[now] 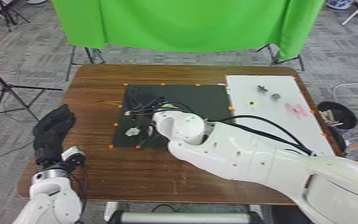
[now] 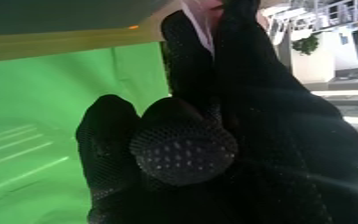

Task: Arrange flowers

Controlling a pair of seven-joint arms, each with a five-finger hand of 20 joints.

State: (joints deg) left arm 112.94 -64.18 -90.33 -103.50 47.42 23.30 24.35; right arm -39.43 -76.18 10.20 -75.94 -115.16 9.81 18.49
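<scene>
The right hand [image 2: 264, 110] pinches a pale pink and white piece [image 2: 201, 24], probably a petal or wrapping, lying lengthwise between its fingers near their tips. On the dark mat [image 1: 206, 95], the white flower [image 1: 133, 132] lies just beside that hand, on the robot's side and slightly left; the right hand is the nearer. The left hand [image 1: 51, 131] hovers with relaxed fingers along the desk's [image 1: 95, 95] left edge, leaving room between. The pink flower [image 1: 297, 111] lies well right, on the white board [image 1: 242, 92].
</scene>
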